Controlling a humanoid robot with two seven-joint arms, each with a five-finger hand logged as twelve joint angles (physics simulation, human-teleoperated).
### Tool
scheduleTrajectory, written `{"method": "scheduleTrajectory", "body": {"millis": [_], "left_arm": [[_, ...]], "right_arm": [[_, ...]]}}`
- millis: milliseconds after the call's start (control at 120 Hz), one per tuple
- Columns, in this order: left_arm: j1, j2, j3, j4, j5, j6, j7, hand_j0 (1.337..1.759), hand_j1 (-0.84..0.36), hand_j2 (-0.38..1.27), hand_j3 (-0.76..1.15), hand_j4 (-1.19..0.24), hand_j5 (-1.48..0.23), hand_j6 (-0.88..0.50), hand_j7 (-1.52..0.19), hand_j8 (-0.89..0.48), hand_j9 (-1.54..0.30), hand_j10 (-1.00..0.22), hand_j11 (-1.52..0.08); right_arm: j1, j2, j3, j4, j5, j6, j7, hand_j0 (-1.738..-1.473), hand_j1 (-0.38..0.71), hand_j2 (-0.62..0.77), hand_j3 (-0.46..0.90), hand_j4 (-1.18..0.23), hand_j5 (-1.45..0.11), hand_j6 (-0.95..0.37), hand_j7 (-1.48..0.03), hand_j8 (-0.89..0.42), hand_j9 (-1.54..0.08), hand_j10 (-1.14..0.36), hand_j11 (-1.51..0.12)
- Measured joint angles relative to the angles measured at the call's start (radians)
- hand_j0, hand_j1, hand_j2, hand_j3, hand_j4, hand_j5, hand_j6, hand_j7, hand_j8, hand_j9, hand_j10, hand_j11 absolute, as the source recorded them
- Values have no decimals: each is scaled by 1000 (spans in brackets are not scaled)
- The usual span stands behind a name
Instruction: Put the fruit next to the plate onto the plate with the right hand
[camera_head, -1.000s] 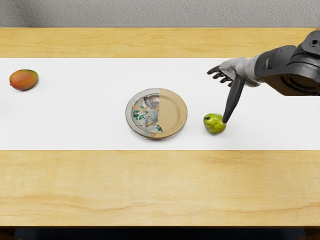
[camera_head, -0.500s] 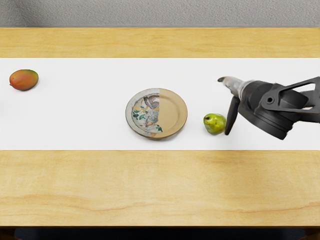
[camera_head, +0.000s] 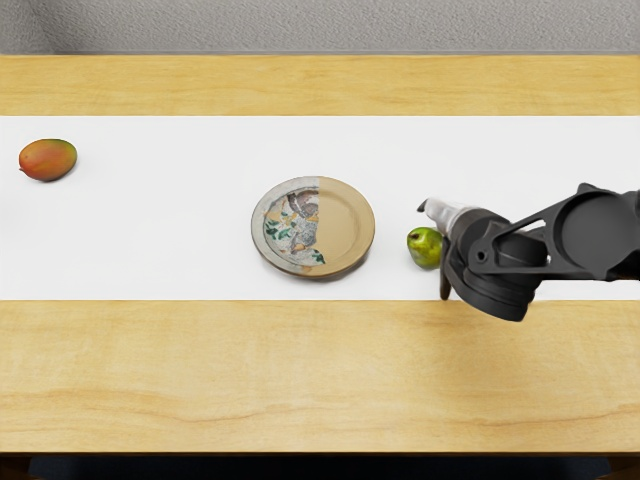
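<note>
Where the white runner (camera_head: 180, 250) crosses the wooden table (camera_head: 300, 370) from side to side, the head view shows a round plate (camera_head: 348, 228) lying flat near the middle of the cloth. Its left half carries a painted pattern in grey, green and rust, and its right half is plain tan.

At 3 o'clock from the plate, just beside its rim but not touching it, sits the green fruit (camera_head: 423, 246). It rests on the runner, off the plate, with its stem end turned up. Its left side is in clear view, while its right side is covered by the robot.

The right arm (camera_head: 590, 235) comes in from the picture's right edge at 3 o'clock and reaches leftward, low over the runner's near border. Its dark, bulky wrist joint stands between the camera and most of the right hand (camera_head: 450, 235). The hand is at 3 o'clock from the fruit, right up against it. Because the wrist hides the palm side, I cannot tell whether the hand is released, clenched or grasping the fruit, nor whether it truly touches it.

Far off at 10 o'clock from the plate, near the left edge of the runner, a red and green mango (camera_head: 47, 159) lies on its side, well apart from everything else.

At 12 o'clock, beyond the table's far wooden strip, runs a grey wall (camera_head: 300, 25).
</note>
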Motion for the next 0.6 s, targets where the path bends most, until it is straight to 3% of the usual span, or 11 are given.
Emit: {"method": "scheduleTrajectory", "body": {"millis": [600], "left_arm": [[0, 0, 0, 0, 0, 0, 0, 1658, 349, 0, 0, 0, 0, -1, 0, -1, 0, 0, 0]], "right_arm": [[-28, 80, -10, -119, 7, 0, 0, -1658, -42, -51, 0, -257, -333, -257, -333, -257, -333, -257, -333]]}}
